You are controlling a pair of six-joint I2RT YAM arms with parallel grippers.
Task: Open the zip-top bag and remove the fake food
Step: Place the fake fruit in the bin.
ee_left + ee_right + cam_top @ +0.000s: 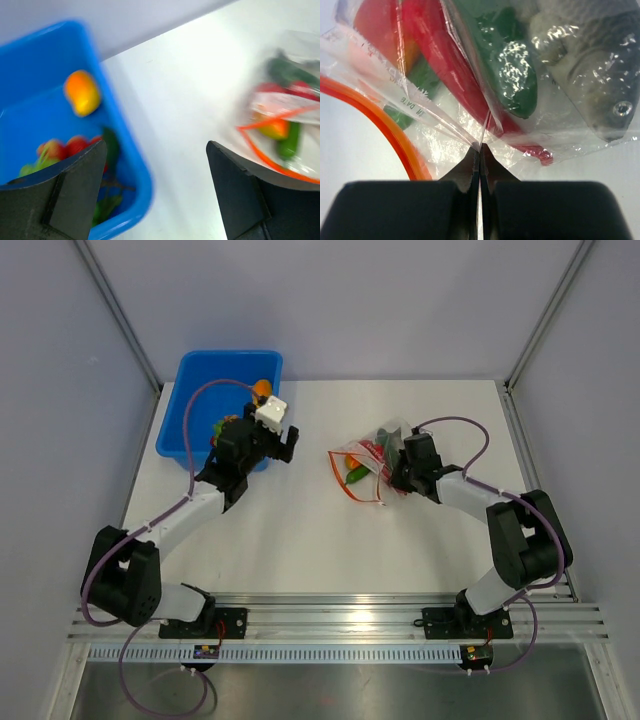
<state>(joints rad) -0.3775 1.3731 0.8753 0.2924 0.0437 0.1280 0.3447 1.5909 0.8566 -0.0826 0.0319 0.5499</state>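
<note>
Crinkly clear zip-top bag point(365, 466) lies on the white surface point(300, 540), right of centre, with fake food point(512, 85) inside: grey fish point(585, 70), red piece point(445, 65), green cucumber. Right fingers point(470, 167) are pressed together on a pinch of the bag's film. Left fingers point(240, 190) stand wide apart, holding nothing, over the blue tub point(230, 356) at its right rim; an orange piece point(82, 92) lies inside.

Bright even light, left wrist view motion-blurred
</note>
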